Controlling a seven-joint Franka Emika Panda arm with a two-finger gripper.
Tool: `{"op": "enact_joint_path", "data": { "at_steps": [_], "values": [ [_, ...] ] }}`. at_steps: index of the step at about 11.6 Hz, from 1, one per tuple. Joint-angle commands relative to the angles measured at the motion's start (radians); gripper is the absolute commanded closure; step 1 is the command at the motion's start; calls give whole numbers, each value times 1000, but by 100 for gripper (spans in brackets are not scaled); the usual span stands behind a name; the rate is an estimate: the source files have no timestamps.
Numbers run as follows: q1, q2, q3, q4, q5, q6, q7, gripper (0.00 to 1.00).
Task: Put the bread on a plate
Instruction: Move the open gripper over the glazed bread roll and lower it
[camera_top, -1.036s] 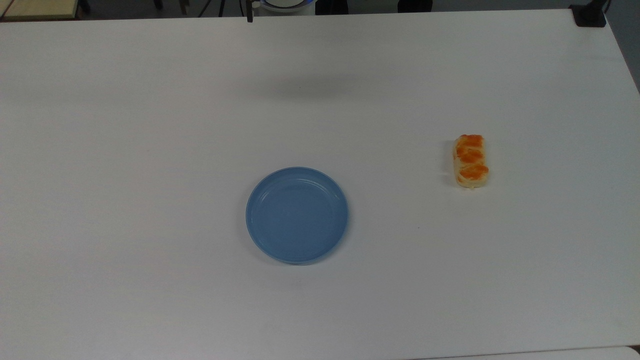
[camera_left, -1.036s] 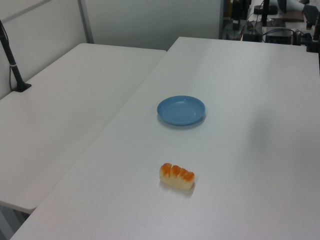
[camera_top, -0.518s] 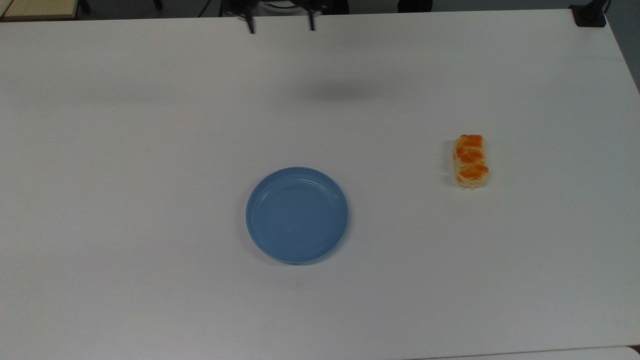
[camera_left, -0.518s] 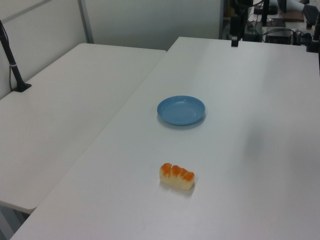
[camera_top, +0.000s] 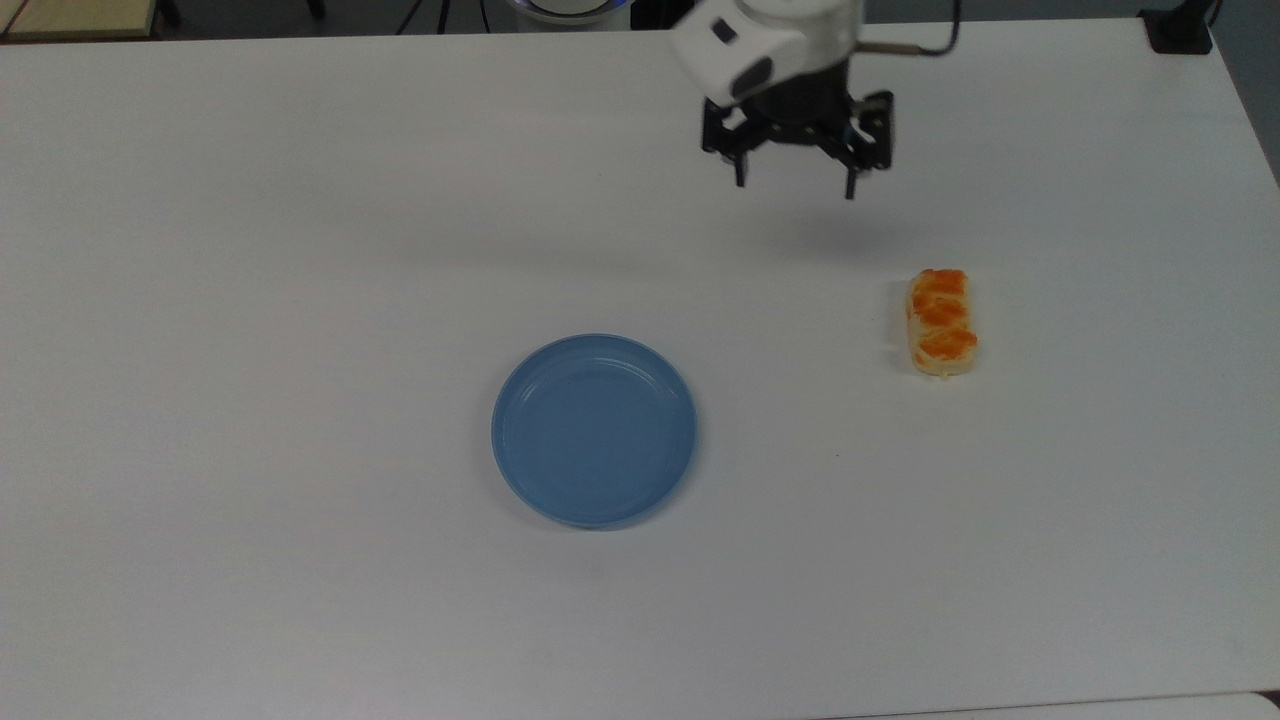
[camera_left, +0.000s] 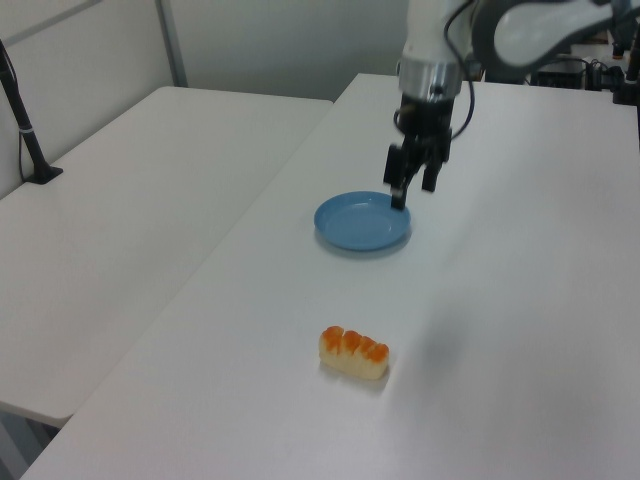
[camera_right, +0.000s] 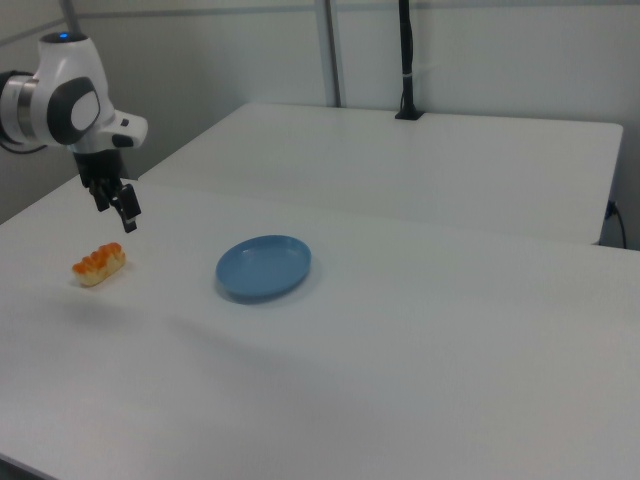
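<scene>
Status: task at the approach stage; nothing has been grasped.

The bread (camera_top: 941, 322) lies flat on the white counter (camera_top: 300, 250), toward the top view's right, resting on its underside with the glazed patches up. The plate (camera_top: 594, 430) sits well apart from it, near the middle of the counter, and carries nothing.

The tool (camera_top: 795, 183) hangs above the counter, clear of the surface, on the far side of the bread in the top view and somewhat to the top view's left of it. Its two fingers stand apart with nothing between them. In the right view the tool (camera_right: 124, 211) hangs just above and behind the bread (camera_right: 99, 265), not touching it.

Outstanding, by my judgement: descend over the bread, close on it, lift, carry across to the plate, release.
</scene>
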Motion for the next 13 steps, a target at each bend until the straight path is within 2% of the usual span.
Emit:
{"op": "enact_joint_path", "data": {
  "at_steps": [1,3,6,8,10,13],
  "values": [
    [96,134,-10,110,-92,22,146,0],
    [150,216,-11,175,-179,22,215,0],
    [249,345,-26,323,-208,0,246,0],
    [306,405,-57,362,-236,0,296,0],
    [326,471,-60,397,-239,2,316,0],
    [343,482,-59,397,-240,9,338,0]
  ]
}}
